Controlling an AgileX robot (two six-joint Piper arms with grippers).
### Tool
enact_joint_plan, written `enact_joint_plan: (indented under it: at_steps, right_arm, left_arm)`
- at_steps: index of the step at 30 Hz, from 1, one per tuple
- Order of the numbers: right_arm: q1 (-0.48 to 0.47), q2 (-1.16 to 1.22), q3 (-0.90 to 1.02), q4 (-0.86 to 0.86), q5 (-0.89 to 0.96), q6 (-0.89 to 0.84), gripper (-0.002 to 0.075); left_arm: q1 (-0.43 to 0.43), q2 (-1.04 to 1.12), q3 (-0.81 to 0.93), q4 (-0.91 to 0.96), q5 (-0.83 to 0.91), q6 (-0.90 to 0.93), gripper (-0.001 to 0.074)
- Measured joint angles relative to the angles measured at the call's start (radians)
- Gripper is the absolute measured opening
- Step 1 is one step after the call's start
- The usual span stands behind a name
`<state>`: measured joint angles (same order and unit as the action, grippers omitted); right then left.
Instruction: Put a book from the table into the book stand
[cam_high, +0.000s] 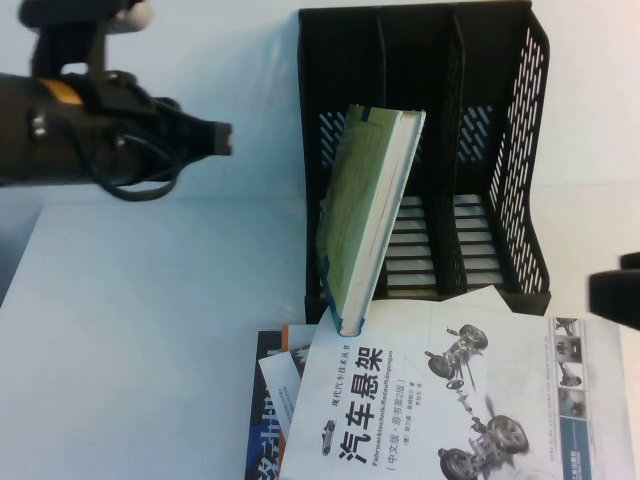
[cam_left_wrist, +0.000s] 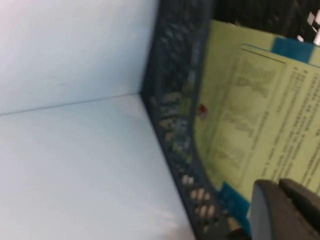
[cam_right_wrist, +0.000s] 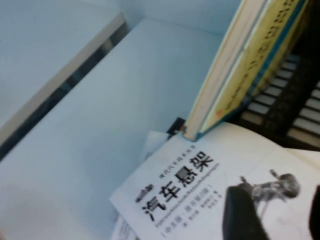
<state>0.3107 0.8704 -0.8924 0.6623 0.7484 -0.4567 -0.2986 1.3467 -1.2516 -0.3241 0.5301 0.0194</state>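
The thick yellow-green book (cam_high: 365, 210) leans tilted in the left slot of the black book stand (cam_high: 520, 150), its lower end at the stand's front edge and its top tipped towards the middle divider. My left gripper (cam_high: 222, 138) is shut and empty, in the air left of the stand, apart from the book. In the left wrist view its fingers (cam_left_wrist: 270, 210) lie together in front of the book's cover (cam_left_wrist: 260, 100) and the stand's wall (cam_left_wrist: 175, 100). My right gripper (cam_high: 612, 290) is at the right edge, open (cam_right_wrist: 280, 215) above the white book. The book also shows in the right wrist view (cam_right_wrist: 250, 60).
A white book with car-part drawings (cam_high: 440, 400) lies in front of the stand, touching the leaning book's lower end; it also shows in the right wrist view (cam_right_wrist: 200, 180). A dark blue book (cam_high: 262, 430) pokes out beneath it. The white table (cam_high: 150, 330) spreads to the left.
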Motion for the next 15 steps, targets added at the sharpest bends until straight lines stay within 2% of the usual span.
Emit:
enact_joint_plan:
  at_steps: [2,5,10,15]
  right_arm:
    - [0.024,0.081,-0.003,0.062,-0.029,-0.025,0.0349]
    - [0.084,0.215,-0.041,0.09,-0.118,-0.043,0.0388]
    - [0.208,0.416,-0.156,0.113,-0.326,-0.039,0.0399]
    - [0.269,0.584,-0.266,0.124,-0.442,0.013,0.0402]
  left_arm:
    - [0.023,-0.067,0.053,0.022,0.0,-0.019,-0.0004]
    - [0.048,-0.168,0.154,0.039,0.0,-0.019,-0.0004]
    - [0.054,-0.315,0.323,0.039,0.005,-0.019,-0.0004]
    - [0.054,-0.426,0.412,0.039,0.03,-0.007,-0.0004]
